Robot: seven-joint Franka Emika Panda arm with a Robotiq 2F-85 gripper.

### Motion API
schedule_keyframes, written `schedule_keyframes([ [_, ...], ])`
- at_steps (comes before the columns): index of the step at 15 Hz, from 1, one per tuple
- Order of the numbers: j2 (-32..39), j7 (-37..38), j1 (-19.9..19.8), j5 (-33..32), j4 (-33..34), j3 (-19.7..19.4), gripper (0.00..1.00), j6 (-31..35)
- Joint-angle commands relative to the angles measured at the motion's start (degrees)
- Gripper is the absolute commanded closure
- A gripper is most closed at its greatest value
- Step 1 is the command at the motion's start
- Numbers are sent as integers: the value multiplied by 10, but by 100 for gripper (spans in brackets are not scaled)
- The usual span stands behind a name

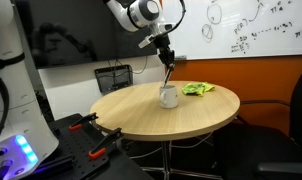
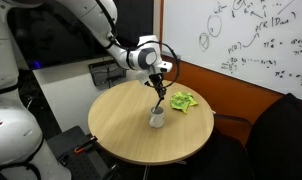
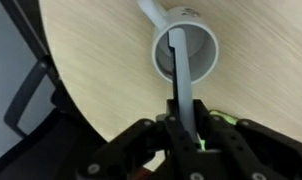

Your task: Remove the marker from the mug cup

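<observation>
A white mug (image 1: 168, 96) stands on the round wooden table (image 1: 141, 115), seen in both exterior views, also here (image 2: 157, 117). A grey marker (image 3: 180, 75) runs from inside the mug (image 3: 196, 40) up into my gripper (image 3: 187, 128), which is shut on its upper end. In an exterior view my gripper (image 1: 165, 54) hangs above the mug with the marker (image 1: 167, 74) slanting down into it. In an exterior view the gripper (image 2: 159, 82) is right above the mug, marker tip still inside.
A green cloth (image 1: 199, 89) lies on the table beside the mug, also here (image 2: 182, 101). A whiteboard (image 2: 241, 40) hangs on the wall behind. A black chair stands beside the table. A wire basket (image 1: 114, 76) sits behind the table.
</observation>
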Motion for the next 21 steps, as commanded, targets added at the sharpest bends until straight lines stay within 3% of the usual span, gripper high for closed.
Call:
schedule_keyframes([
  [1,-33,0,-11,-32,16,37,94,-67],
  [7,42,-258,-48,277,96,152,94,-104],
  [12,177,-329,-79,347,225,181,94,-235],
  [14,216,-335,-78,343,261,184,94,-236],
  [15,229,-334,-75,336,273,185,79,-229],
  [16,237,-334,-71,332,281,186,53,-217],
  [17,242,-332,-70,331,289,188,52,-215],
  [21,195,-330,-71,326,264,188,23,-208],
])
